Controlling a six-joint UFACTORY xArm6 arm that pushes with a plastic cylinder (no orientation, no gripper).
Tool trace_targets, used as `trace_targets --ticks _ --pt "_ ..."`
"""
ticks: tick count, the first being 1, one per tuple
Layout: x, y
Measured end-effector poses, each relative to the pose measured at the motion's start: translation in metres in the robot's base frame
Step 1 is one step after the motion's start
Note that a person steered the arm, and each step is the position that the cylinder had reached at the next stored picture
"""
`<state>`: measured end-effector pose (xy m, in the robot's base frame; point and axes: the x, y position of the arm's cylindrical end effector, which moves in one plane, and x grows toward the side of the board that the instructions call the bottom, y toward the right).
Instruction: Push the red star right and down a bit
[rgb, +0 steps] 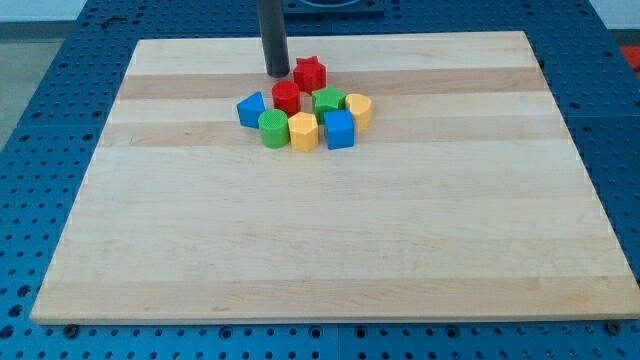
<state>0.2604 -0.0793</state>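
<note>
Red star (310, 72) sits near the top of the wooden board (330, 250), just above the cluster of coloured blocks, and my tip (276, 74), a bare rod holding nothing, stands just left of it.

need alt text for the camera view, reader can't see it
My tip rests just left of the red star, near the top of a wooden board. Below them, seven more blocks in red, blue, green and yellow sit clustered.

smooth pale wood board (330, 240), matt dark rod (273, 35)
</note>
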Motion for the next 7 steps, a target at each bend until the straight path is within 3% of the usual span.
trace_targets --ticks 2,4,7 --pt "-0.021 0.027" --pt "0.014 0.039" --pt "0.019 0.039"
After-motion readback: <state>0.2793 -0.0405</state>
